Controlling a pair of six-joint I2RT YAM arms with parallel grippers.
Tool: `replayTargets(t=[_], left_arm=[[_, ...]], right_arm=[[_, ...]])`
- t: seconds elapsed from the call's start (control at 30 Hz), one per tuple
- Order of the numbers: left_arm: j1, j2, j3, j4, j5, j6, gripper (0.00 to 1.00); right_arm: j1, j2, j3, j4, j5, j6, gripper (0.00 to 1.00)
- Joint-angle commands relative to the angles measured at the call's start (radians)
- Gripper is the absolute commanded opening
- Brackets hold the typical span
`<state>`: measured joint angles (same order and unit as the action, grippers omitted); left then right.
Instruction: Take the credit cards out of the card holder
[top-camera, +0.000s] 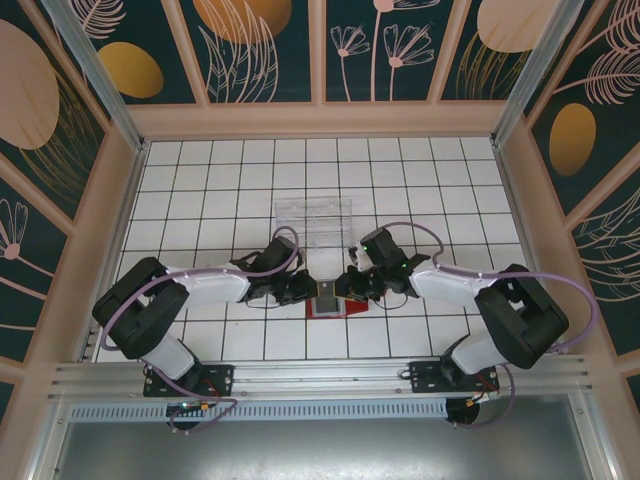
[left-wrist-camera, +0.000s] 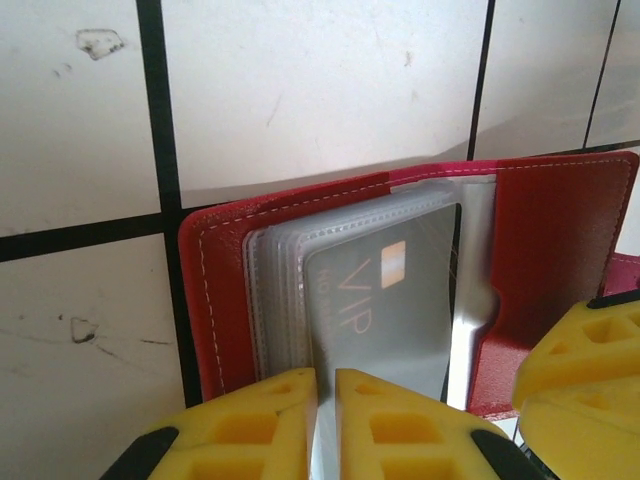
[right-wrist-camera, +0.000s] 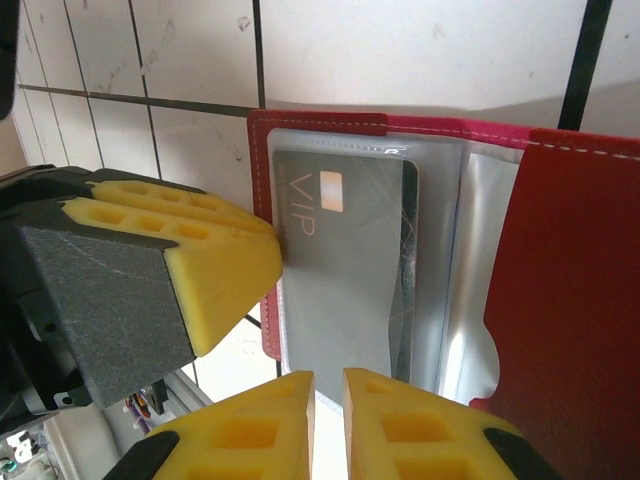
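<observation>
The red card holder (top-camera: 328, 310) lies open on the white tiles, between my two grippers. Its red cover (left-wrist-camera: 220, 290) holds clear sleeves, and a grey credit card (left-wrist-camera: 390, 300) marked VIP sits in the top one. My left gripper (left-wrist-camera: 326, 375) is slightly open at the near edge of that card and its sleeve. From the other side, my right gripper (right-wrist-camera: 328, 378) is slightly open over the edge of the clear sleeve, beside the card (right-wrist-camera: 350, 270) and the red flap (right-wrist-camera: 570, 280). From above, the left gripper (top-camera: 308, 291) and right gripper (top-camera: 350, 289) almost touch.
A clear plastic tray (top-camera: 313, 215) stands on the tiles just behind the wallet. Beige walls (top-camera: 120, 200) enclose the floor on three sides, and a metal rail (top-camera: 320, 375) runs along the near edge. One left finger (right-wrist-camera: 220, 260) crowds the right wrist view.
</observation>
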<state>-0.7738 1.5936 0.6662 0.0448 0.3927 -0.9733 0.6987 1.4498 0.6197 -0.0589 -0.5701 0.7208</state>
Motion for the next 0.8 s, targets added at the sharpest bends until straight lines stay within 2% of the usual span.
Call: replayTargets(t=[0.0,0.3,0.53,0.77], left_arm=[[-0.006,0.037,0.001,-0.045,-0.021,0.015,0.14],[-0.007,0.026,0.001,-0.072,-0.04,0.028,0.11],[-0.007,-0.018,0.022,-0.095,-0.055,0.022,0.22],[-0.007,-0.038,0.026,-0.125,-0.079,0.013,0.23]], right_arm=[[0.008,0.017,0.003,0.018,-0.003,0.015,0.17],[0.008,0.046,0.008,-0.02,0.058,-0.003,0.2],[0.008,0.063,0.005,-0.019,0.058,-0.008,0.21],[0.008,0.067,0.002,-0.015,0.052,-0.009,0.21]])
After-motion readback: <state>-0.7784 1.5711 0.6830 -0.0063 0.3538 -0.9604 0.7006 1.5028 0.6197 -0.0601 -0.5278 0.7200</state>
